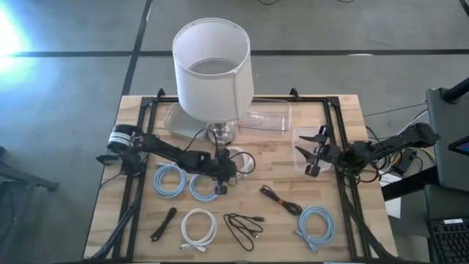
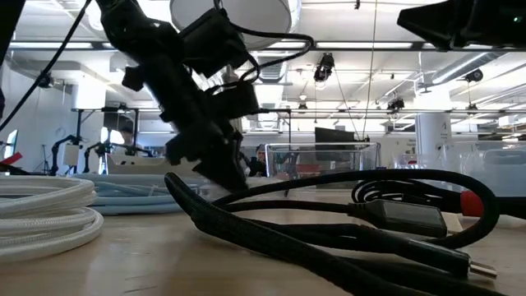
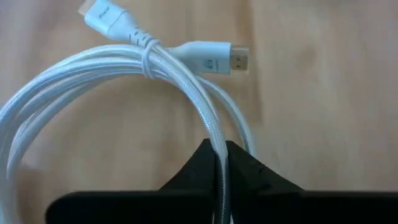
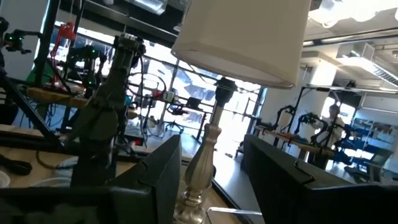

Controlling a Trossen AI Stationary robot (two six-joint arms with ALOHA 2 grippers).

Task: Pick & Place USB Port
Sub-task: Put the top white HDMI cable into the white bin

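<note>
A white braided cable coil [image 3: 118,81], tied with a band and ending in two white plugs [image 3: 214,56], lies on the wooden table near the lamp's foot [image 1: 236,155]. My left gripper [image 3: 219,168] is down at this coil, shut on one strand; in the high view it is at the table's middle [image 1: 223,182]. My right gripper [image 1: 314,158] hovers open near the table's right side, off every cable, facing the lamp [image 4: 211,186]. A clear plastic bin [image 1: 265,117] stands at the far edge. My left gripper pinches a single strand of the white coil [image 3: 214,146] between its two fingers [image 3: 245,171], on the side of the loop near the plugs. The strand runs between the fingertips and along them. The rest of the coil spreads out on the table ahead.
A lamp with a white shade [image 1: 211,70] stands at the far middle. Light blue coils [image 1: 170,180] [image 1: 315,224], another white coil [image 1: 198,224], black cables [image 1: 245,227] [image 1: 282,199] and a black strap [image 1: 163,224] lie over the near half. A black frame rims the table [image 1: 341,169].
</note>
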